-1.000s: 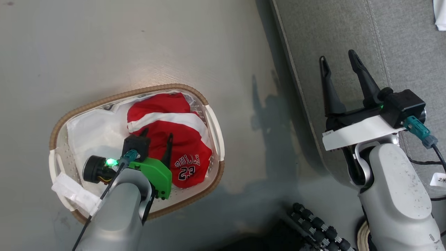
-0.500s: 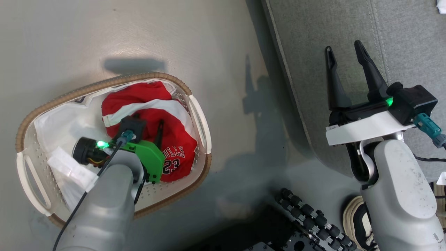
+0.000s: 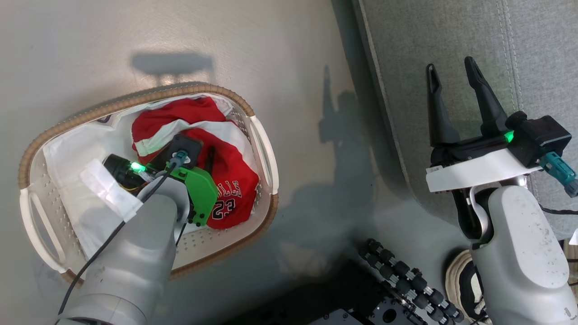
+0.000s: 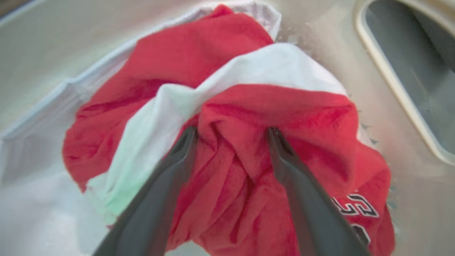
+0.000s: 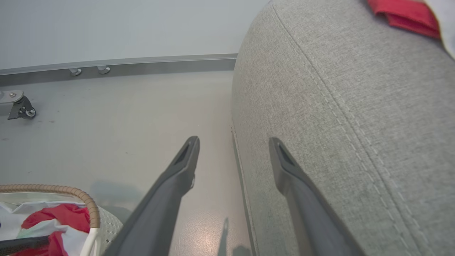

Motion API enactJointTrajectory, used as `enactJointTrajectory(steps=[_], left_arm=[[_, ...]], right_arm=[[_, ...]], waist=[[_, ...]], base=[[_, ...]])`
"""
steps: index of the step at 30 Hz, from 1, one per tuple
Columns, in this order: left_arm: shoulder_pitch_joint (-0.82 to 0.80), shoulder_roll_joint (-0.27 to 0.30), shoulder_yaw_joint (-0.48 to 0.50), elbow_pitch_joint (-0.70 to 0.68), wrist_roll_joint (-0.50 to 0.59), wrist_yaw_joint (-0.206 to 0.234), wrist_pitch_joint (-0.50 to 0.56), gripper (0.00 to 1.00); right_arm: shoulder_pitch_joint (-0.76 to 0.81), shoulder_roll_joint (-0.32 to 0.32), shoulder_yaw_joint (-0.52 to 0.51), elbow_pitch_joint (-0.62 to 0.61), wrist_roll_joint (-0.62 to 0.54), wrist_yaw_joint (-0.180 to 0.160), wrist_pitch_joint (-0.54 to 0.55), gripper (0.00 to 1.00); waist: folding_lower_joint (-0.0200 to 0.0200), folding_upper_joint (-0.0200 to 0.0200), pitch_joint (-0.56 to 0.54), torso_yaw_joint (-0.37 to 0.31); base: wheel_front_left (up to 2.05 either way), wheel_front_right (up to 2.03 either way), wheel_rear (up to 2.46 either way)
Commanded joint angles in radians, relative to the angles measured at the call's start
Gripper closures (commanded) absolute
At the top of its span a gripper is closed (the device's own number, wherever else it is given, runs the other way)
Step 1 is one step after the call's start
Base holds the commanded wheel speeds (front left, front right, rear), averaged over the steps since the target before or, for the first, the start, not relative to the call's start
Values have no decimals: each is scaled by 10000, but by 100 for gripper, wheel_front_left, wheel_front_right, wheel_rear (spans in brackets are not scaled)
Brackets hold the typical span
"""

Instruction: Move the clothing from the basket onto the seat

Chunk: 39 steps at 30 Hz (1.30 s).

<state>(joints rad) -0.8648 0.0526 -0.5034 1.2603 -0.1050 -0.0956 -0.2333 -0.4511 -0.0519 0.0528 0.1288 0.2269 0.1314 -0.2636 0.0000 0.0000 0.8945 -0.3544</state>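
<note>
Left hand [image 4: 231, 131] spread on clothing [image 4: 249, 103], its print upright.

Red and white clothing in a white, brown-rimmed basket on a pale grey floor.

The crumpled red sports clothing [image 3: 228, 153] has a broad white stripe, and its jersey reads "BULLS 23" in black edged with white. The oval perforated plastic basket [image 3: 135, 96] is white with a brown woven rim, and a white plastic liner sheet [image 3: 63, 158] lies inside it. Around the basket the glossy floor [image 3: 135, 36] is pale grey. Beside the basket, the large woven-fabric seat cushion [image 3: 451, 36] is mid grey with lighter stitched seams. The left pincer [image 4: 231, 132] has dark grey fingers and a bright green mount [image 3: 201, 189]. The right pincer [image 3: 451, 65] has black fingers on a white mount [image 3: 478, 169].
</note>
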Motion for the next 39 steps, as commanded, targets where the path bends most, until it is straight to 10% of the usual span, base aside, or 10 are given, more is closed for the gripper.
enactJointTrajectory(steps=[1,7,8,9,26,39], left_arm=[[-217,19,-135,43,138,-9,79,0],[-318,6,-791,180,503,-100,114,11],[-310,4,-819,190,488,-99,136,66],[-297,1,-846,205,452,-98,147,100],[440,143,-766,-203,-359,-236,-336,100],[2538,11,-244,-2777,-1179,-288,-323,100]], right_arm=[[99,0,-37,-59,-76,-14,-14,0],[129,0,-92,-69,-146,-14,-14,0],[127,0,-106,-71,-156,-14,-14,0],[130,0,-125,-70,-171,-14,-14,0],[-544,-4,208,269,320,-14,-14,0],[-63,-13,84,847,-110,-14,-14,0]], waist=[[0,0,11,12],[0,0,-15,68],[0,0,-25,75],[0,0,-43,84],[0,0,-1050,-262],[0,0,-3452,717]], base=[[0,0,0],[0,0,0],[0,0,0],[0,0,0],[0,0,0],[0,0,0]])
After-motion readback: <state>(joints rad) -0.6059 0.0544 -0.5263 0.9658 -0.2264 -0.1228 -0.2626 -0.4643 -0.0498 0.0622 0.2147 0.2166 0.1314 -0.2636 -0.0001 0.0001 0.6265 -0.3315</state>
